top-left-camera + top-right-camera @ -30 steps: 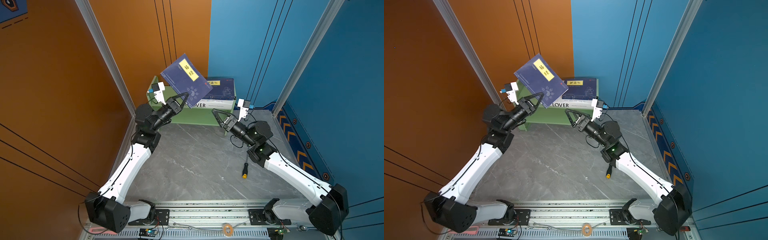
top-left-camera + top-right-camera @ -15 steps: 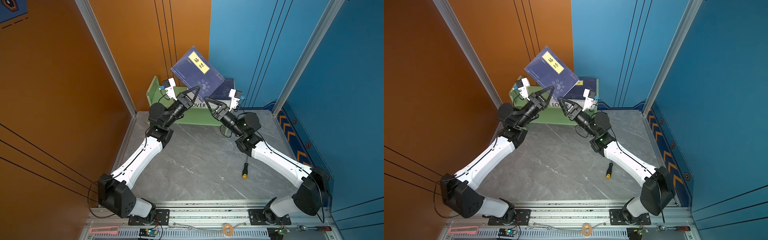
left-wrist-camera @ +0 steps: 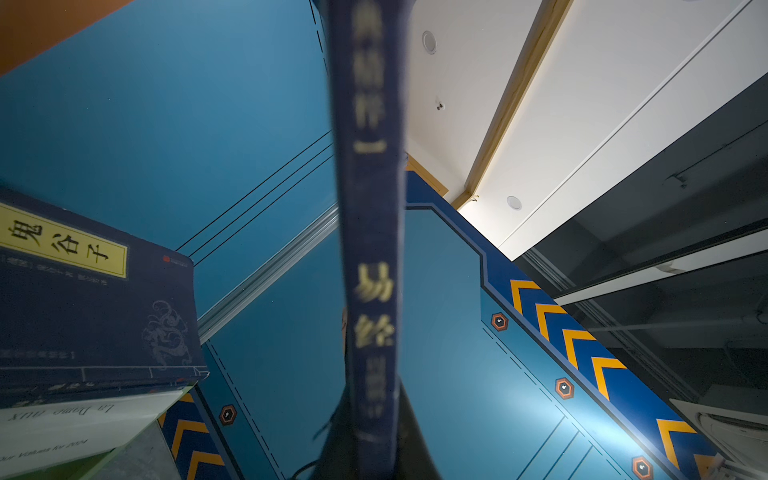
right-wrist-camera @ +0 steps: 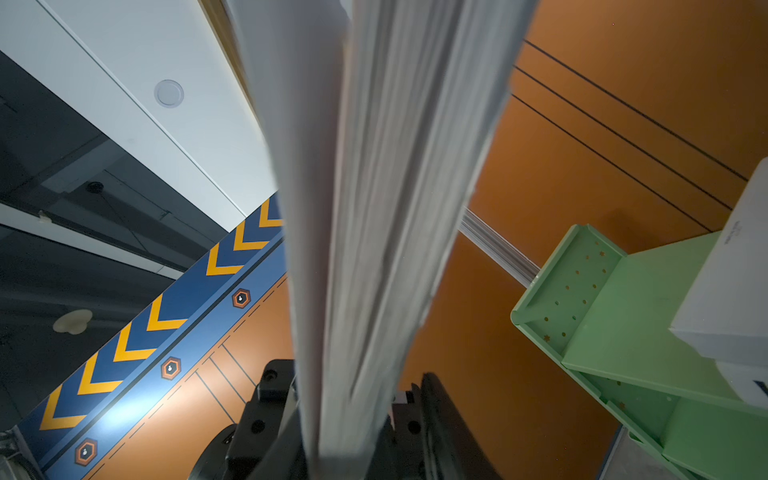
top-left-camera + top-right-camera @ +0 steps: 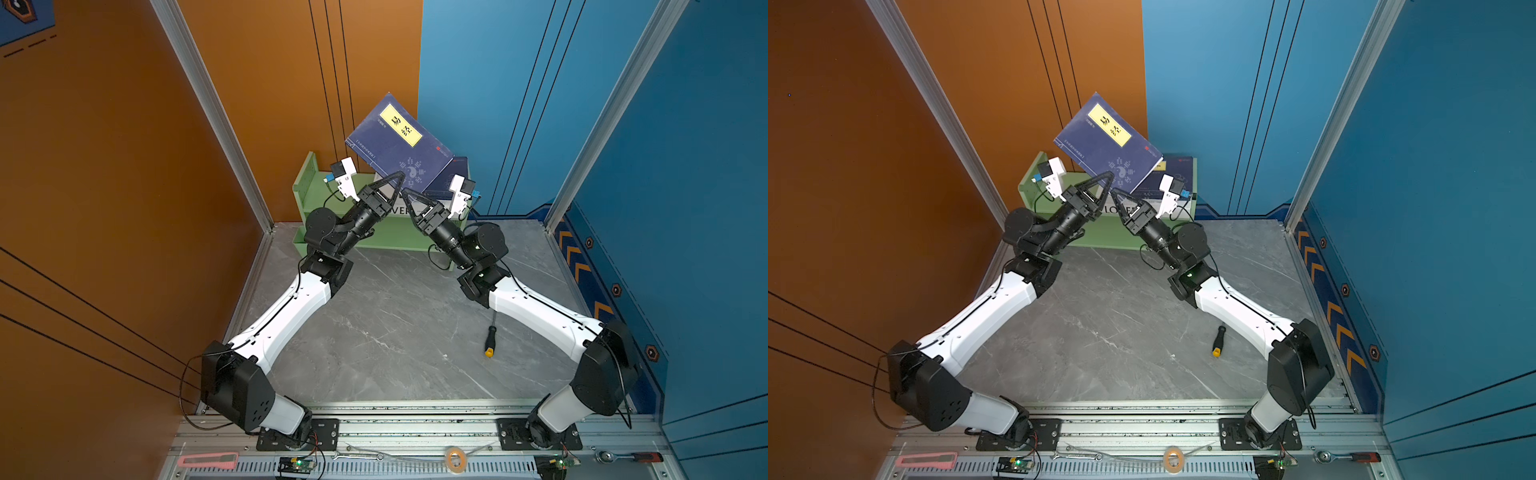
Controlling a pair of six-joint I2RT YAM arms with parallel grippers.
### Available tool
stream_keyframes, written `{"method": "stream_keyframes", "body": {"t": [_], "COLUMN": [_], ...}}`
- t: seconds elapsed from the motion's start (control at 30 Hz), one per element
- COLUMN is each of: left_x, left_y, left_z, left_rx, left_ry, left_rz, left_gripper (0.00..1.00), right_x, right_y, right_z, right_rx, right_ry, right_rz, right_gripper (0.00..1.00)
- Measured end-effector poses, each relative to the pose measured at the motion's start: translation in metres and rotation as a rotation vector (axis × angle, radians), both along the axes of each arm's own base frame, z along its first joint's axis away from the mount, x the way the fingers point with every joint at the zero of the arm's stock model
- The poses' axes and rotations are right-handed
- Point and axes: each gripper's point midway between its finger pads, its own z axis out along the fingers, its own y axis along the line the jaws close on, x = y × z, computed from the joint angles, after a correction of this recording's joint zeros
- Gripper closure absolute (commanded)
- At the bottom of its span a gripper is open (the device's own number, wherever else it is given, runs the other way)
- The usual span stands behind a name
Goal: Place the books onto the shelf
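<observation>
I see shelf [image 5: 307, 183] left half open | right half blocked by stacked books [image 5: 1177, 172] | raised book [image 5: 390, 137] tilts above shelf middle | screwdriver [image 5: 491, 338] on floor [image 5: 395, 332], right side

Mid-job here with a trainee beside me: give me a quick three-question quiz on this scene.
1. True or false: the screwdriver lies off the shelf.
2. The left end effector holds the raised book by its: A. spine B. page edge
3. Fill in: the shelved books lie ___ (flat or upright).
Key: 1 true; 2 A; 3 flat.
</observation>
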Motion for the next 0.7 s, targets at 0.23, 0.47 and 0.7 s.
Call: {"method": "stream_keyframes", "body": {"t": [0.23,0.47,0.7], "left_x": [0.0056,0.0066,0.0076], "left_y": [-0.0055,-0.0056,-0.0051], "left_z": [-0.0069,-0.0074,-0.0078], "left_rx": [-0.012,-0.017,-0.02], "left_ry": [0.025,0.029,0.029], "left_rz": [-0.017,-0.018,-0.02], "left_gripper": [0.87,0.81,0.66], "right_x": [0.0027,0.0039,0.0072], "right_y": [-0.0025,-0.0045,-0.0089], "right_z": [0.0005,0.0013,-0.0017], "right_rx": [0.011,0.018,-0.002], "right_ry": [0.009,0.01,0.017], "right_rz": [-0.018,-0.023,-0.025], "right_gripper": [0.82,0.92,0.92]}}
